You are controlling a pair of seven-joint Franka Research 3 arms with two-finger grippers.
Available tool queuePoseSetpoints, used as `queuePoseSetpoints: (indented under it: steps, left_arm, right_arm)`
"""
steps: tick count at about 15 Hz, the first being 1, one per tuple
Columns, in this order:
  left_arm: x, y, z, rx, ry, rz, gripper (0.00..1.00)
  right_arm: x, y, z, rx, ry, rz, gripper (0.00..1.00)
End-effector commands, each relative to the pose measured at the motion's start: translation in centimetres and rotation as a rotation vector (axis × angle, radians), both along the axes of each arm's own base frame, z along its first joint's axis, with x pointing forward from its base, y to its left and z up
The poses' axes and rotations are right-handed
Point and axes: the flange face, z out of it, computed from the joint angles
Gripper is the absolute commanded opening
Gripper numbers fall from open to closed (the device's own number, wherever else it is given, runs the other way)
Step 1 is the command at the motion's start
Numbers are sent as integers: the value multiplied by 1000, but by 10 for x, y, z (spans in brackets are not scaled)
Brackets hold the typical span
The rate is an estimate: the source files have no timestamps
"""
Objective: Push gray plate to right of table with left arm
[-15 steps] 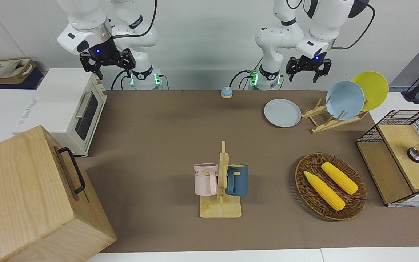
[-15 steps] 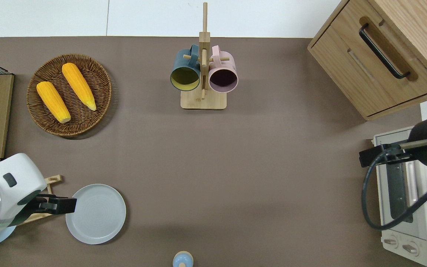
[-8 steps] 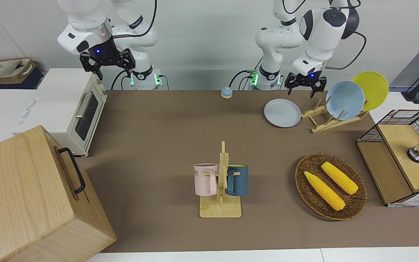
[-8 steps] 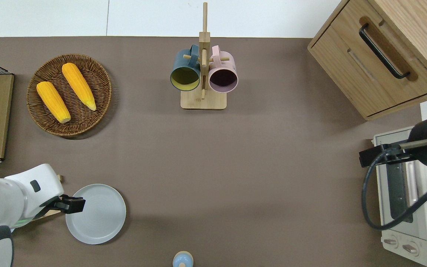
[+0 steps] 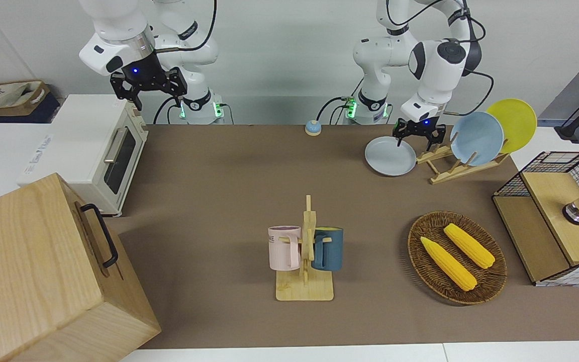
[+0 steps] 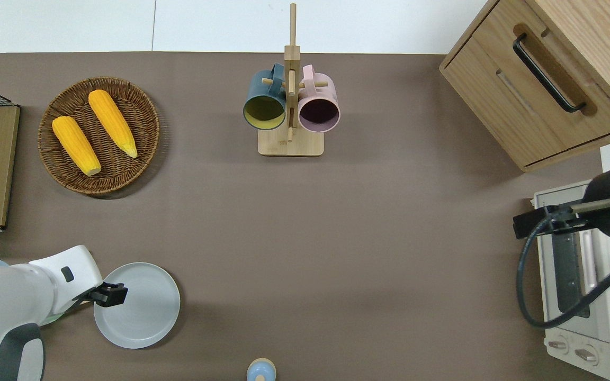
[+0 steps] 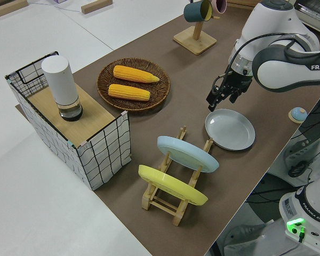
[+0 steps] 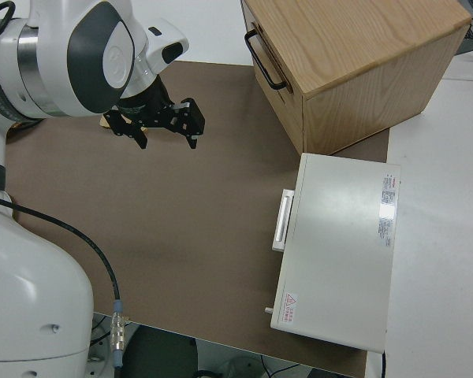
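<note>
Gray plate [image 6: 138,307] lies flat on the counter [image 6: 337,238], toward the left arm's end, just beside the plate rack [image 5: 445,163] with its 2 upright plates. Left pincer [image 6: 110,295] hangs over the plate's rim on the rack side, fingers spread, holding nothing. Right arm parked, its pincer [image 5: 148,85] open. Judgement: plate looks light, rigid, smooth, likely to slide easily and swing off line. Best contact: low on the outside of the rim, pushing through the centre.

Front camera faces robots; overhead looks straight down; both share table [image 5: 229,166].
</note>
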Motion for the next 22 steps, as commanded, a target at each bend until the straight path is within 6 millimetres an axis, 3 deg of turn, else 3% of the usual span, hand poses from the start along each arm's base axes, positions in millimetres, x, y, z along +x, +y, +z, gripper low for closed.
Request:
queuePoseSetpoints:
  steps: [1, 7, 11, 12, 14, 16, 17, 20, 22]
  left_arm:
    - [-3, 3, -33, 7, -14, -26, 995]
    - [0, 1, -81, 8, 4, -47, 993]
    - [1, 2, -94, 5, -1, -48, 985]
    - [1, 2, -95, 5, 2, -48, 888]
    - [1, 3, -95, 5, 2, -45, 558]
    - [2, 9, -99, 5, 2, -34, 317]
    - [2, 11, -101, 5, 4, -39, 257]
    - [3, 15, -101, 6, -1, -44, 223]
    - [4, 16, -101, 6, -2, -44, 121]
  right_arm:
    - [-3, -1, 4, 2, 4, -14, 983]
    - [-3, -1, 4, 2, 4, -14, 983]
    - [-3, -1, 4, 2, 4, -14, 983]
    - [-3, -1, 4, 2, 4, -14, 983]
    - [-3, -1, 4, 2, 4, -14, 983]
    - [-3, -1, 4, 2, 4, -14, 983]
    - [-3, -2, 4, 2, 4, -15, 983]
    - [-3, -1, 4, 2, 4, -14, 983]
    - [-3, -1, 4, 2, 4, -14, 983]
